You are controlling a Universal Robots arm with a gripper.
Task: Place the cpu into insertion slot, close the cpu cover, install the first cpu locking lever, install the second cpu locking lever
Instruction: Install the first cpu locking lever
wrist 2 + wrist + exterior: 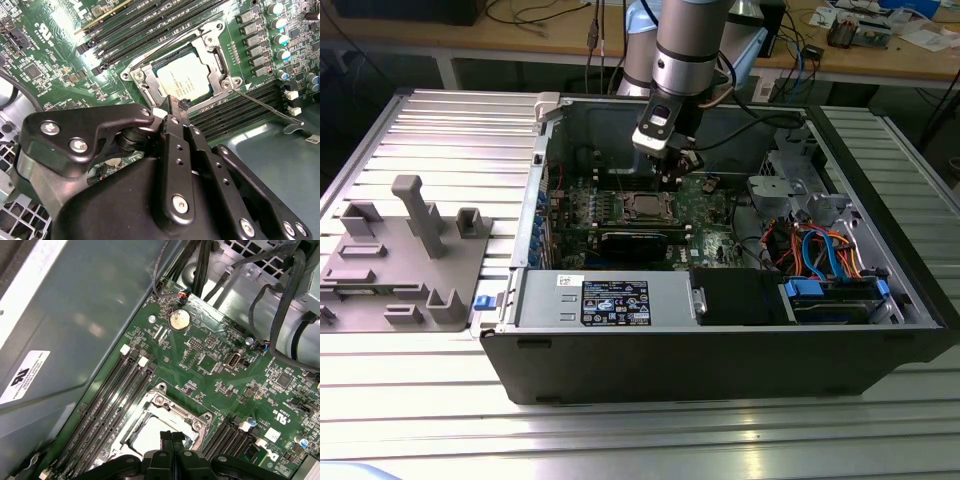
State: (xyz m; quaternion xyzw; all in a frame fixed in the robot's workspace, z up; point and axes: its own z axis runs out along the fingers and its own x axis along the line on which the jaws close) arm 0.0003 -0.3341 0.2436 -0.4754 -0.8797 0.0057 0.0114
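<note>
End effector (672, 172), clenched on nothing I can see, hangs at 1 o'clock of the cpu (648, 206) in the exterior view. The cpu lies seated beneath the cpu cover (218, 56), which I judge the tips are pressing flat. One locking lever (265, 102) juts free, and a black card (635, 241) sits at 6 o'clock.

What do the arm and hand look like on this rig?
The silver-grey cylindrical arm has light-blue joint caps. The matte black hand is built of angular linkage plates studded with silver screw heads, ending in narrow black fingers.
</note>
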